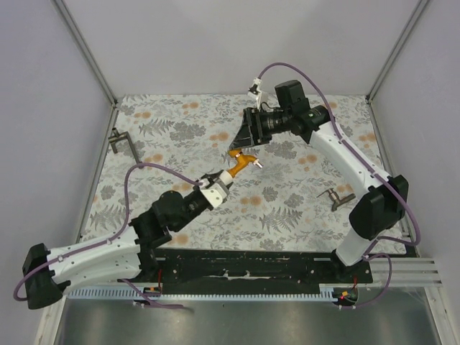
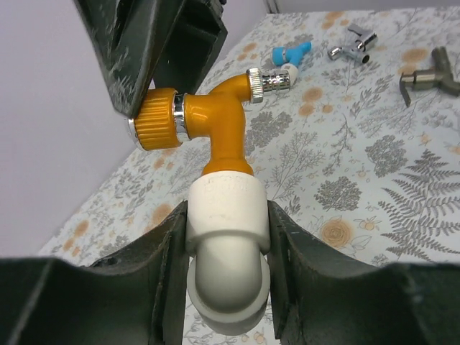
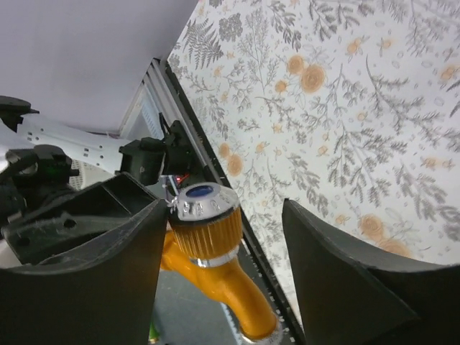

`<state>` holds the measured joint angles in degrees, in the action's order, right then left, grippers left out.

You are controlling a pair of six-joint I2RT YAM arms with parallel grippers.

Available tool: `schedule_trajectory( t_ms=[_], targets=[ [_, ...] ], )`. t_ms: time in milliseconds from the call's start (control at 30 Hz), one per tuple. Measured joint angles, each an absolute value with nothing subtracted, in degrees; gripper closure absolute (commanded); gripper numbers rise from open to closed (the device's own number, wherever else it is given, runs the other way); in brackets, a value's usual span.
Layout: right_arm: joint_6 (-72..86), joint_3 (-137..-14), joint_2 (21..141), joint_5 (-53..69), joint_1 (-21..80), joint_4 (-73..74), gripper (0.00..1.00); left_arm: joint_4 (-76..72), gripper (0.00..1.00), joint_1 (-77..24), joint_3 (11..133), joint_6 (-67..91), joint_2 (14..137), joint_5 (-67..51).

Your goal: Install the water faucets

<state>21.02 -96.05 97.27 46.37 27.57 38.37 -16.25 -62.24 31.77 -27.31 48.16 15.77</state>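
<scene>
**Orange faucet braced for turning**

The left claw is clenched on the white elbow fitting. It holds the fitting above the desk with the orange faucet standing in its top, likely as an anchor against twisting. The right claw is released around the faucet's ribbed knob, with one finger against it and the other apart. It seems placed to close and screw the faucet home. A blue faucet lies farther off.
</scene>
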Motion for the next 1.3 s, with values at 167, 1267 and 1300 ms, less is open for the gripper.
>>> schedule_trajectory(
  t_ms=[167,1267,1300],
  targets=[
    [14.09,-95.64,94.67,48.23,26.41,35.29,0.23,-16.38,0.98,-53.67,26.96,-14.28,39.81,9.3],
    [-19.81,-74.13,71.24,64.1,25.65,16.53,0.24,-34.7,0.98,-25.41,39.4,43.59,55.96,-52.23],
    [-19.03,-74.13,71.37,65.01,25.65,15.57,0.27,-35.33,0.98,-25.41,39.64,44.27,56.38,-52.56]
  ],
)
